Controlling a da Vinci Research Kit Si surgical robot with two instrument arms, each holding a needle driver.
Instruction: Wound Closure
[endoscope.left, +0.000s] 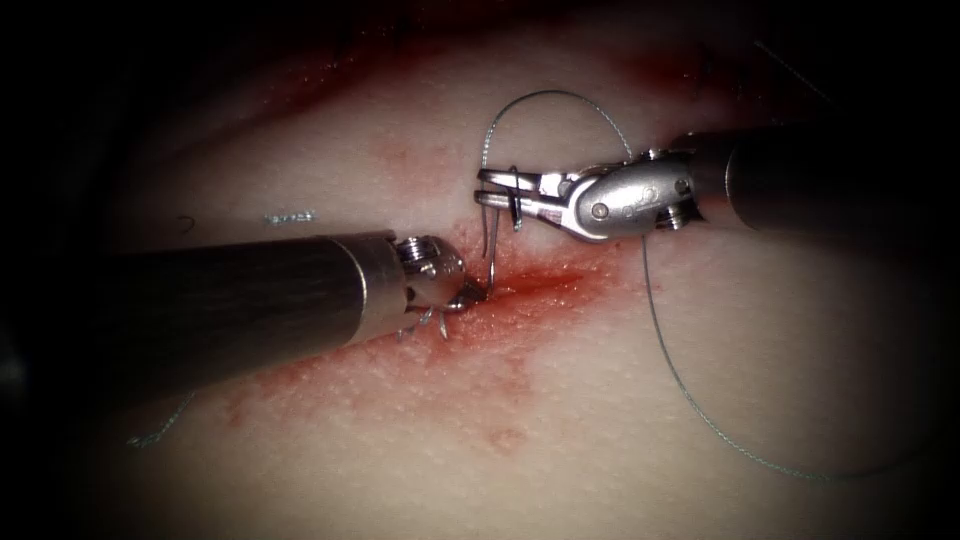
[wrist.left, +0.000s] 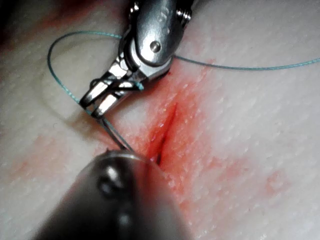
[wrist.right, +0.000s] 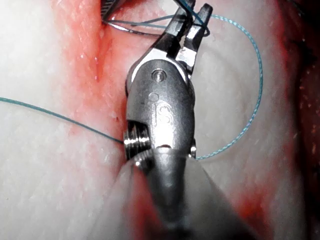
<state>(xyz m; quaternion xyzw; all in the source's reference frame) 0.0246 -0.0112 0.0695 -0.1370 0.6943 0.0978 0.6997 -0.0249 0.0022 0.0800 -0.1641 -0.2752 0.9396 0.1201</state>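
The left tool (endoscope.left: 466, 292) lies on the left side with its tip at the cut (endoscope.left: 545, 284), jaws shut on the lower end of the curved needle (endoscope.left: 492, 250). The needle rises from there to the right tool (endoscope.left: 490, 190), whose jaws stand open around its upper end. In the left wrist view the needle (wrist.left: 117, 137) runs from the left tool's wrist to the right tool (wrist.left: 95, 105) beside the cut (wrist.left: 167, 127). Thread (endoscope.left: 560, 95) arcs from the right tool's jaws over its wrist and trails down the right side. The right wrist view shows the open jaws (wrist.right: 194, 17), the needle (wrist.right: 130, 29) and thread (wrist.right: 257, 75).
Red fluid (endoscope.left: 500, 330) stains the tissue (endoscope.left: 700, 400) around the cut. Short thread ends of a stitch (endoscope.left: 425, 325) poke out under the left tool's wrist. Cut bits of thread lie at the left (endoscope.left: 290, 216) and near the lower left (endoscope.left: 160, 430).
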